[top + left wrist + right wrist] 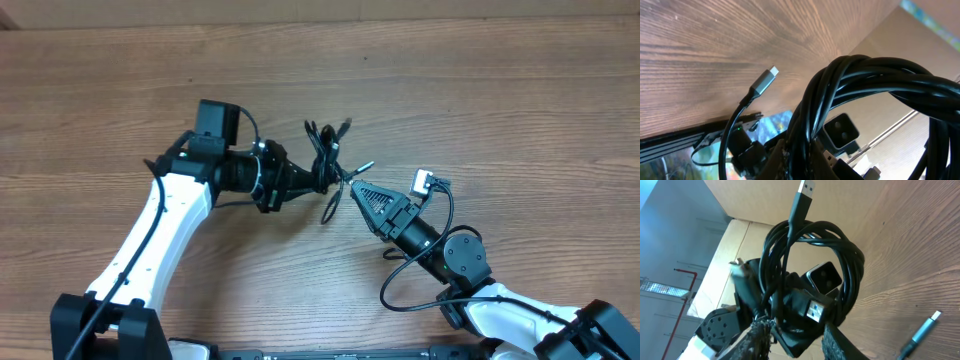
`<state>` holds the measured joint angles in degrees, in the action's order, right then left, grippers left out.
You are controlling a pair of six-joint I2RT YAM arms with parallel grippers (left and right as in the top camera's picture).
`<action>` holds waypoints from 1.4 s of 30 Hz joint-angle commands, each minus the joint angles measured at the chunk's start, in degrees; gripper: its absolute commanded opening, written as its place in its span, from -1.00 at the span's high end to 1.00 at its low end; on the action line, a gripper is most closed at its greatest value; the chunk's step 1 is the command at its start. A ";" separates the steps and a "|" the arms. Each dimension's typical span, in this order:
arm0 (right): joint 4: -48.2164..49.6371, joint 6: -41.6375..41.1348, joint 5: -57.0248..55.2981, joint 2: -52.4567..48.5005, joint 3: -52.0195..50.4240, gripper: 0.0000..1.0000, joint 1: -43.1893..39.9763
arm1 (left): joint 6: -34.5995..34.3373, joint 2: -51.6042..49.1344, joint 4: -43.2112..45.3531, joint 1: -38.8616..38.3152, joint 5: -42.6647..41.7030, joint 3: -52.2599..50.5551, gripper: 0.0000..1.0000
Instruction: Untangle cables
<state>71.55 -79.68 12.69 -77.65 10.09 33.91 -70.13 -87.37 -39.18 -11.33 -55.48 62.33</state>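
Observation:
A bundle of thin black cables (325, 150) hangs looped above the wooden table, with my left gripper (322, 182) shut on its lower part. In the left wrist view the coil (865, 80) arches over the left gripper (798, 160), and a grey silver-tipped plug (767, 80) sticks out to the left. My right gripper (352, 190) points at the bundle from the right. In the right wrist view the right gripper (797, 342) has its jaws apart on either side of the coil's (850, 270) bottom, where a blue-tongued USB plug (815, 311) sits. Another USB plug (802, 200) points upward.
The grey plug (925, 327) hovers over bare table (480, 90) to the right. The right arm's own black wire (400, 285) loops in the air by its wrist, beside the wrist camera. The left arm's camera block (215, 118) stands left of the bundle.

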 commanded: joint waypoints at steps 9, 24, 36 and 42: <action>0.61 0.44 0.31 -0.15 0.92 0.39 0.33 | 1.36 0.87 -0.02 -3.52 0.81 1.16 0.91; 0.11 0.44 0.37 -0.15 0.92 0.92 0.33 | 4.81 0.87 0.00 -5.20 0.79 1.16 0.92; -12.33 2.34 -1.14 -0.15 0.92 0.92 0.09 | 7.61 0.87 0.42 0.20 -4.68 1.16 0.92; -19.98 6.29 -5.14 -0.15 0.90 0.92 0.09 | 13.42 0.87 0.00 5.44 -6.05 1.16 0.92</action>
<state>53.32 -76.16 10.66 -77.65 10.26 33.89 -62.39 -87.37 -39.18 -7.86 -57.19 62.33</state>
